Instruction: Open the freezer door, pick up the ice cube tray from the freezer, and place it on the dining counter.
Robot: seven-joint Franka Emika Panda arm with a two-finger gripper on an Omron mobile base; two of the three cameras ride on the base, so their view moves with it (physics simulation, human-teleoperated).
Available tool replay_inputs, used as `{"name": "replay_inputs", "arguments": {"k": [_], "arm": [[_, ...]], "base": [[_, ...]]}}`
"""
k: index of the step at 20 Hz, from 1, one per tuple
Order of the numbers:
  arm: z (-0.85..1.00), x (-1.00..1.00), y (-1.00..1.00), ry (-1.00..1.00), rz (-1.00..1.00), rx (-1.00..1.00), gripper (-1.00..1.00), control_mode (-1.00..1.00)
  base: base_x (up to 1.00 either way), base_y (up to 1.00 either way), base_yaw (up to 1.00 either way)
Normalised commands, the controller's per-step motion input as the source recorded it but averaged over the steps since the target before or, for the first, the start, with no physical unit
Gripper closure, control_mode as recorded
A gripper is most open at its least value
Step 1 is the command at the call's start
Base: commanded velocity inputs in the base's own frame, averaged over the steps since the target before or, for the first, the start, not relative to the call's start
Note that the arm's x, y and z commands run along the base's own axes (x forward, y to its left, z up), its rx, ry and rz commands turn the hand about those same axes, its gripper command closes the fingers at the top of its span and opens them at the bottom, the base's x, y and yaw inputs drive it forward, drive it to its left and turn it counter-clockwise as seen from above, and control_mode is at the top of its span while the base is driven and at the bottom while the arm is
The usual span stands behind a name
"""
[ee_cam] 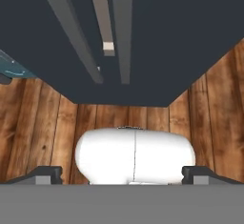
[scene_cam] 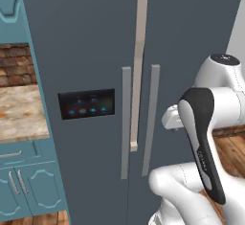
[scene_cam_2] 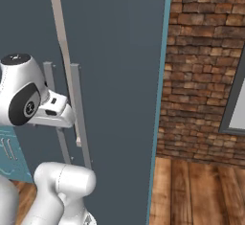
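Left base view shows the big grey freezer (scene_cam: 143, 37) right in front of the robot. Its two doors are shut, so the ice cube tray must be hidden inside, where it stays cold. The freezer door (scene_cam: 81, 51) is the one with the little black panel (scene_cam: 86, 104) and its blue lights. Its long grey handle (scene_cam: 125, 123) stands up and down next to the middle gap. The other door has its own handle (scene_cam: 150, 118) just beside it, so the robot has to pick the right one.

In the hand view, the gripper (ee_cam: 123, 174) has its two dark tips spread wide apart with nothing between them. It points down at the wood floor (ee_cam: 43, 123) and the bottom of the doors, not touching any handle. I think it is open like that so it can fit around the handle bar. The first job, pulling the door open, is not done yet. The robot probably needs to move its hand over to the handle.
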Motion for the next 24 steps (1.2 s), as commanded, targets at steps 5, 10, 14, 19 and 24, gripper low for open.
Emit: {"name": "replay_inputs", "arguments": {"k": [5, 10, 14, 19, 24], "arm": [[0.0, 0.0, 0.0, 0.0, 0.0, 0.0, -1.0, 1.0], [0.0, 0.0, 0.0, 0.0, 0.0, 0.0, -1.0, 1.0], [0.0, 0.0, 0.0, 0.0, 0.0, 0.0, -1.0, 1.0], [0.0, 0.0, 0.0, 0.0, 0.0, 0.0, -1.0, 1.0], [0.0, 0.0, 0.0, 0.0, 0.0, 0.0, -1.0, 1.0]], "base": [[0.0, -0.67, 0.0], [0.01, -0.66, 0.0], [0.19, -0.37, 0.0], [0.46, -0.04, 0.0], [0.54, 0.0, 0.0]]}}
